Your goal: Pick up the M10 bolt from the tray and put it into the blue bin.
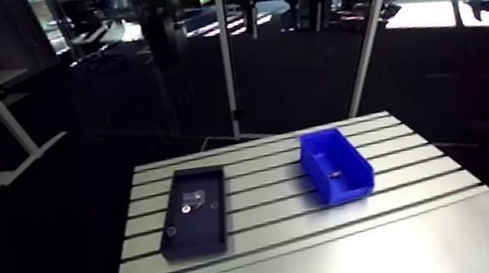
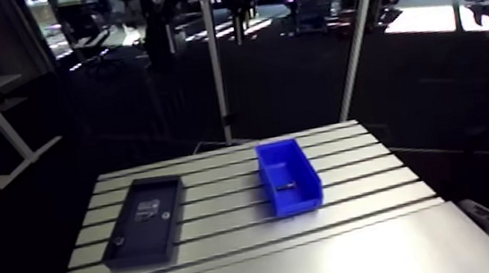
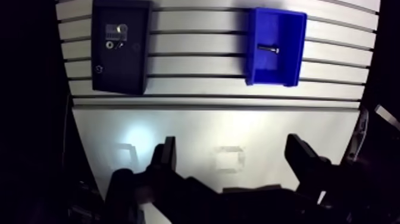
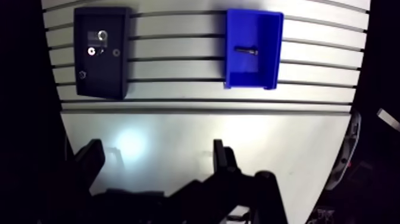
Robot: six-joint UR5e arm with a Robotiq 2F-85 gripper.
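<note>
A dark bolt [image 3: 268, 49] lies flat on the floor of the blue bin [image 3: 277, 77], which sits on the slotted table to the right of the black tray [image 3: 122, 74]. The tray holds a few small metal parts: a shiny piece [image 3: 121, 28] on a pale patch, a washer [image 3: 111, 44] and a nut [image 3: 99, 68]. My gripper [image 3: 232, 146] hangs high over the smooth plate at the near edge of the table, well short of both containers. Its fingers [image 3: 168, 152] stand wide apart with nothing between them. The arm view shows the bin [image 1: 350, 189] and the tray [image 1: 199, 230] but not the gripper.
The slotted aluminium table [image 1: 265, 199] carries only the tray and the bin, with a bare strip between them. A smooth metal plate [image 1: 337, 266] runs along the near edge. Two thin poles [image 1: 226, 59] rise behind the table's far edge.
</note>
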